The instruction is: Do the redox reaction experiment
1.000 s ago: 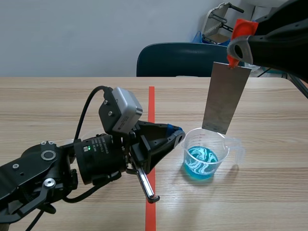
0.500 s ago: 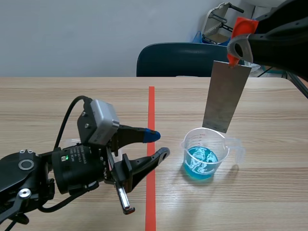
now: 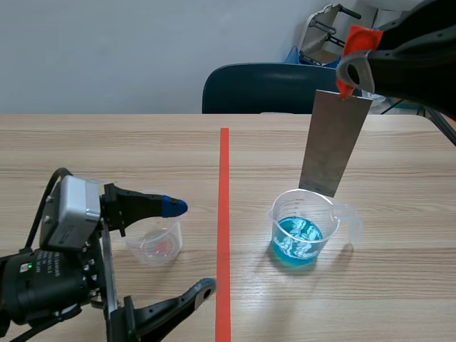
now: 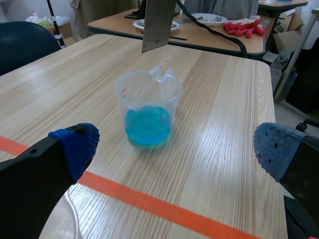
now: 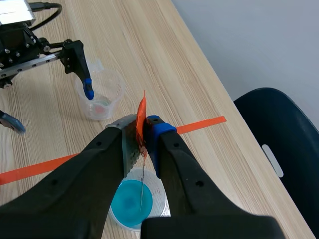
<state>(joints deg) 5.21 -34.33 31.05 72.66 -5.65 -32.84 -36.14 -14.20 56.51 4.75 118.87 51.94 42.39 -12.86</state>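
A flat grey metal plate [image 3: 335, 146] is held upright and slightly tilted by the right gripper [image 3: 347, 71], high over the far right of the light wooden table [image 3: 107, 149]. The jaws are pinched on an orange-red tab at the plate's top edge, and the tab [image 3: 360, 39] sticks up past the fingers; in the right wrist view the plate is seen edge-on as a thin line [image 5: 142, 181] below the right gripper [image 5: 143, 142], with the tab [image 5: 141, 112] above it.

The plate's lower edge is hung just over the rim of a clear plastic beaker [image 3: 303, 228] with a pouring lip, which is stood on the table to the right of the orange-red tape line [image 3: 224, 164]. A shallow layer of blue liquid [image 3: 296, 242] is held in the beaker; in the left wrist view the plate [image 4: 159, 22] is seen clear of the beaker [image 4: 148, 112] and out of the liquid.

The left gripper [image 3: 189, 248] is kept low at the near left with its jaws spread wide and nothing between them. One blue-padded fingertip [image 3: 173, 206] is placed at the rim of a small clear plastic cup [image 3: 155, 242] left of the tape line; whether it touches cannot be told. In the left wrist view the beaker is seen ahead of the left gripper [image 4: 174, 149], well apart from both pads [image 4: 79, 147].

A dark blue chair [image 3: 263, 89] is stood beyond the table's far edge.
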